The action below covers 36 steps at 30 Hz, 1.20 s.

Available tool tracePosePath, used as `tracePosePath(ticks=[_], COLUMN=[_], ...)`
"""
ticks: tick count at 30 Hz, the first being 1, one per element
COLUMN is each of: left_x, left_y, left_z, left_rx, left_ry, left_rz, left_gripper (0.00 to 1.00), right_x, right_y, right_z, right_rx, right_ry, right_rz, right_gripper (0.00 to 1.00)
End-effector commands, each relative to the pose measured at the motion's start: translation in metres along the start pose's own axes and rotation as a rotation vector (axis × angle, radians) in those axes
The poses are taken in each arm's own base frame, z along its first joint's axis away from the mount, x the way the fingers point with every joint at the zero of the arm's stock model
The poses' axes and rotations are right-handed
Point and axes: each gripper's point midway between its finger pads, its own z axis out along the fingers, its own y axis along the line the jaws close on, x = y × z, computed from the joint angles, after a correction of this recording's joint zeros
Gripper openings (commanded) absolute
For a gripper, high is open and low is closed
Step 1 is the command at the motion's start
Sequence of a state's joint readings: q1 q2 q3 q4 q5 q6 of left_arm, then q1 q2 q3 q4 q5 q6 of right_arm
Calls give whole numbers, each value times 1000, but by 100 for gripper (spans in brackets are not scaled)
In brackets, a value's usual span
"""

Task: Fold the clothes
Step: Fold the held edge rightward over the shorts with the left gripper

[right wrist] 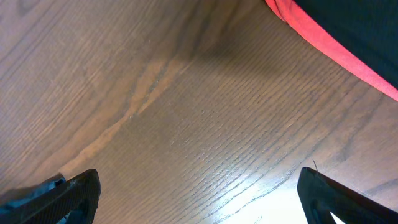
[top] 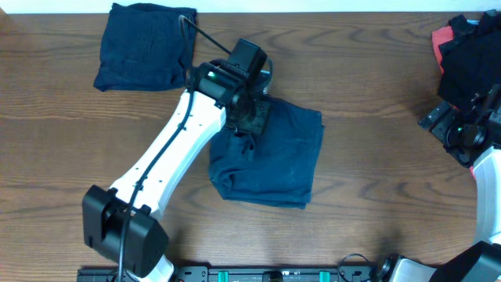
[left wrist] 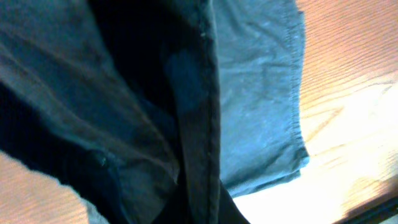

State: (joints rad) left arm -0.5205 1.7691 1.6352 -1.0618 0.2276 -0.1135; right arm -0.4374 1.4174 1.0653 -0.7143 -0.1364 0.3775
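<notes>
2 navy shorts (top: pixel 145 47) (top: pixel 274 160), 1 red-black heap (top: pixel 463 48)

Two dark navy-blue soft cloth garments are lying on the one brown wood-grain table (top: pixel 376 102): a folded squarish bundle (top: pixel 145 47) at the far left and a wrinkled piece (top: pixel 278 160) at the middle. One heap of black and red cloth (top: pixel 462 47) is sitting at the right edge, its pieces too tangled to count. Two white-and-black robot arms are reaching in, the left arm (top: pixel 168 153) and the right arm (top: pixel 489 164).
</notes>
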Motion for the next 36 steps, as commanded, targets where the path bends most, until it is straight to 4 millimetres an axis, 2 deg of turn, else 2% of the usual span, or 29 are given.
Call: tracePosePath(ticks=[1,10,16,23,36], left_x=[-7,1,16,19,30], left_y=[-21,-45,-55,-55,-55], left_z=[-2,2,16,36,49], left_rx=[85,127,128,130,152], left_ry=[-18,2,46,52,79], left_rz=[0,55,83,94,91], left_gripper=[6,6,6,6,6], right_x=[-5,-5,-5,-5,-5], right_y=[-2,-2,-2,-2,-2], right_z=[-1,-1,-1,-1,-1], right_rx=[10,10,10,10,10], right_ry=[-10,-10,-10,-10,-10], right_rz=[-11,-11,-11,-11,-11], right_gripper=[99,99,99,99,99])
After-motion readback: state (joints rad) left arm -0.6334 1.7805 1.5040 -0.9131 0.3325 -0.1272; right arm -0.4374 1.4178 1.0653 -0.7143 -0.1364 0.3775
